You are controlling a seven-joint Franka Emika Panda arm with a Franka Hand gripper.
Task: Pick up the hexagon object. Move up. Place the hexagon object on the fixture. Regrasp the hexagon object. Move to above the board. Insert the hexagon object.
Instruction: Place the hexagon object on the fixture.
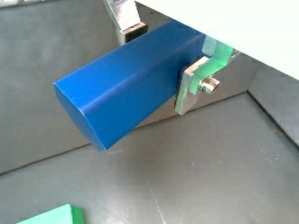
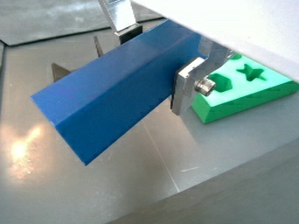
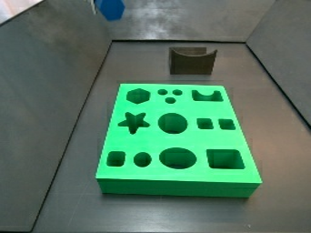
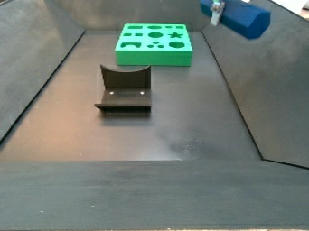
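Observation:
My gripper [image 1: 163,57] is shut on the hexagon object [image 1: 122,87], a bright blue bar clamped across its width between the silver fingers [image 1: 193,83]. Both wrist views show this grip [image 2: 158,59]. The bar hangs in the air, high above the floor, in both side views [image 3: 111,8] [image 4: 248,19]. It is near the side wall, beyond the board's far end. The green board [image 3: 201,138] lies flat on the floor with its cut-outs open [image 4: 154,56]. The dark fixture [image 3: 192,60] stands on the floor beyond the board, empty [image 4: 123,88].
Dark sloping walls [image 3: 61,100] enclose the work floor on all sides. A corner of the board shows under the gripper in both wrist views [image 2: 251,92] [image 1: 52,216].

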